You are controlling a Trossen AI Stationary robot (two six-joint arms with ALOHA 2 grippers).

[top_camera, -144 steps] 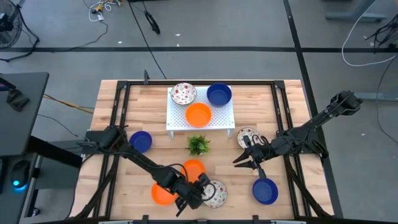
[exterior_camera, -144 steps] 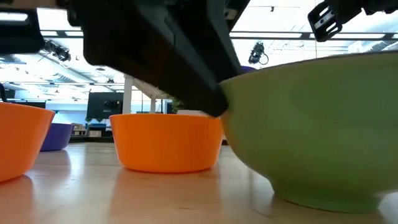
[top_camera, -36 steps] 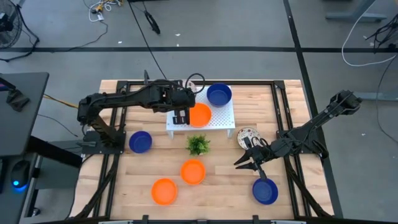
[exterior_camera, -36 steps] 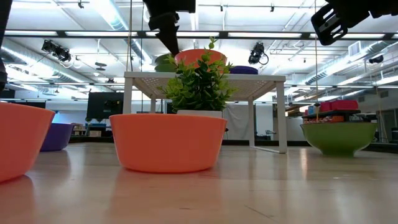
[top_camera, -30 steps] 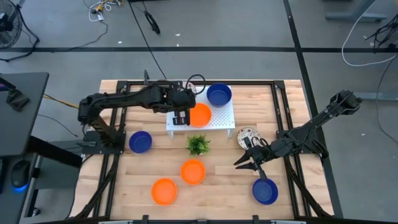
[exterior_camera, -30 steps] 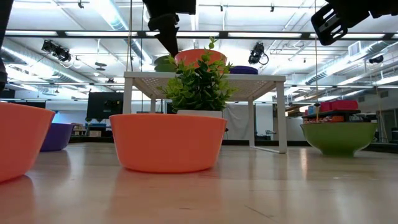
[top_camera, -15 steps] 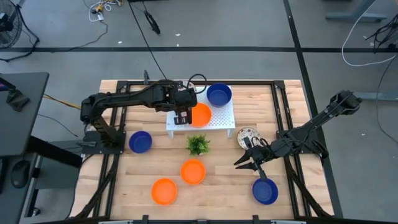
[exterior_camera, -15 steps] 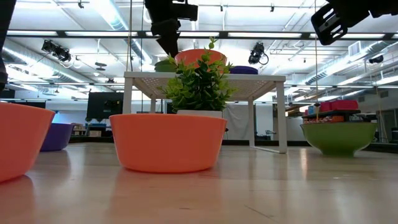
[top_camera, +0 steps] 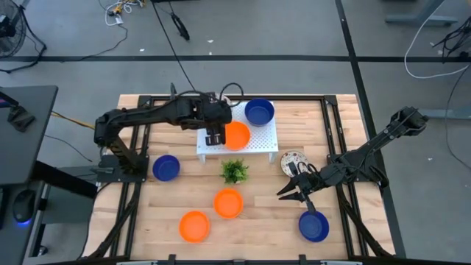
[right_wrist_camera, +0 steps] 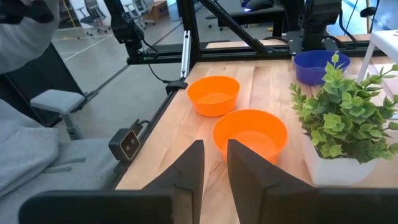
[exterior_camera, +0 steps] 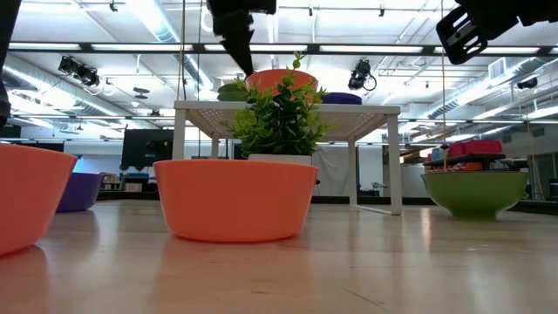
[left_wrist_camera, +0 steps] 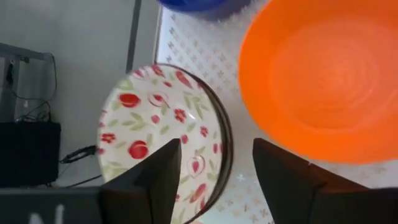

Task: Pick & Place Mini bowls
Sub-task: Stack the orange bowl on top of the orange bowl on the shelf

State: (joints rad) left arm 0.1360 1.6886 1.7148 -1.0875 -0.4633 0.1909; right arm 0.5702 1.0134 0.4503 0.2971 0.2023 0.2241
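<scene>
The left pincer [top_camera: 214, 138] hangs over the left part of the white rack [top_camera: 261, 141] at the far side of the tabletop [top_camera: 272, 221], its fingers [left_wrist_camera: 163, 171] apart and holding nothing. Compared with the view a few seconds back, this arm has left the near edge of the tabletop, and the speckled bowl [left_wrist_camera: 163, 140] it was at there now sits on the rack, stacked on the speckled one already there, just left of the orange bowl [top_camera: 236, 135]. In the last half second the pincer has lifted slightly above the rack.

The left arm stretches from its base on the left across to the rack, wrist bent downward. The right pincer [top_camera: 290, 189] waits over the right side of the tabletop, fingers slightly parted and empty, between a speckled bowl [top_camera: 291, 159] and a blue bowl [top_camera: 313, 226] nearer the front.

A blue bowl [top_camera: 259, 112] stands at the rack's far right. Two more orange bowls [top_camera: 228, 202] lie near the front, and another blue one [top_camera: 165, 167] at the left. No writing is legible.
</scene>
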